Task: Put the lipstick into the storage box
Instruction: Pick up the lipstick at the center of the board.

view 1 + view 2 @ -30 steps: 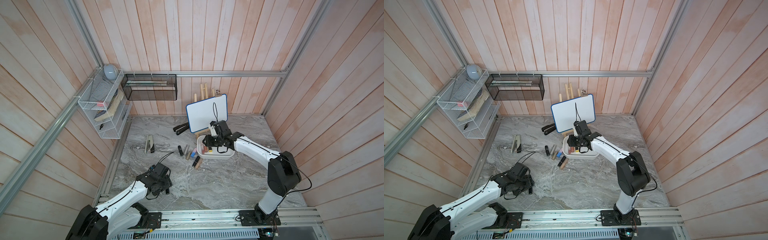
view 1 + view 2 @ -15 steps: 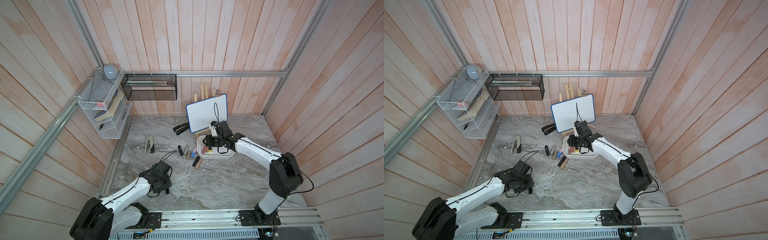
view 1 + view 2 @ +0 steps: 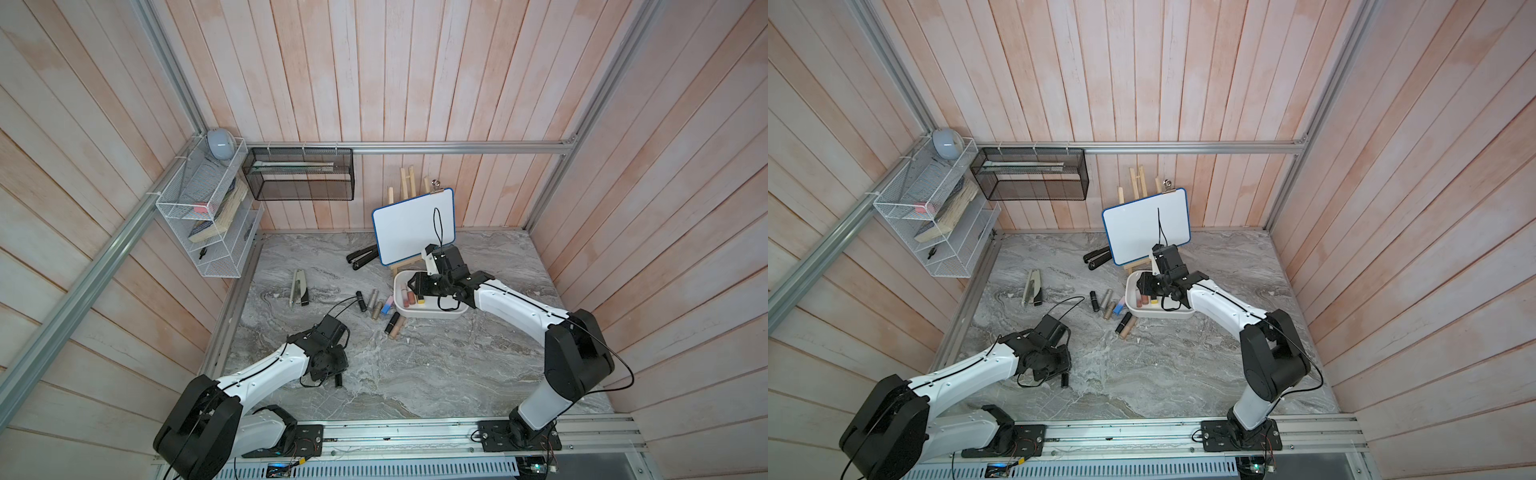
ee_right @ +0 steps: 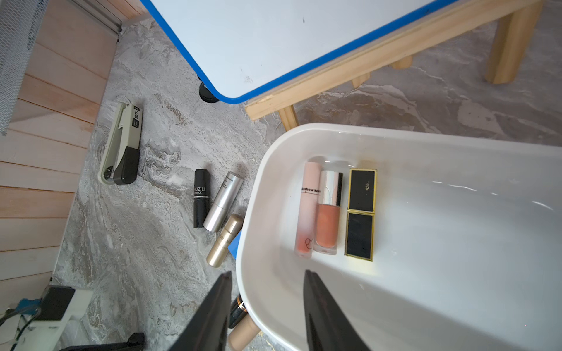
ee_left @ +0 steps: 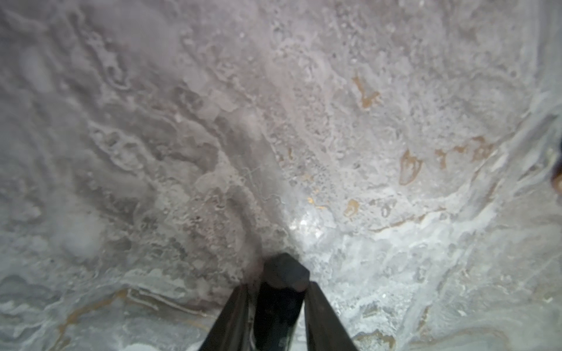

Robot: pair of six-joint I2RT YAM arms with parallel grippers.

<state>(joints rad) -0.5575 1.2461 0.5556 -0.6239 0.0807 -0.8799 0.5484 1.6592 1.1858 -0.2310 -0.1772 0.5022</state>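
My left gripper [image 5: 278,287] is shut on a black lipstick [image 5: 284,270] low over the marble near the table's front left; in both top views the tube's end [image 3: 338,380] [image 3: 1064,380] sticks out below the gripper [image 3: 328,368]. The white storage box [image 3: 428,313] [image 4: 252,197] sits mid-table and holds a pink tube [image 4: 307,212], a peach one [image 4: 327,218] and a black-and-gold one [image 4: 360,212]. My right gripper [image 4: 267,273] [image 3: 415,286] hangs open and empty over the box's left end, its jaws on either side of the rim.
Loose lipsticks lie left of the box: black [image 4: 200,197], silver [image 4: 223,200], gold [image 4: 225,240], and a black-and-tan one [image 3: 394,324]. A whiteboard on an easel [image 3: 415,226] stands behind the box. Two staplers [image 3: 299,289] [image 3: 363,257], a white wire rack [image 3: 208,224] and a black mesh basket [image 3: 299,174] are at the left.
My left gripper's jaws have closed onto the black lipstick, and the left arm has shifted a little to the right. The right arm has barely moved.
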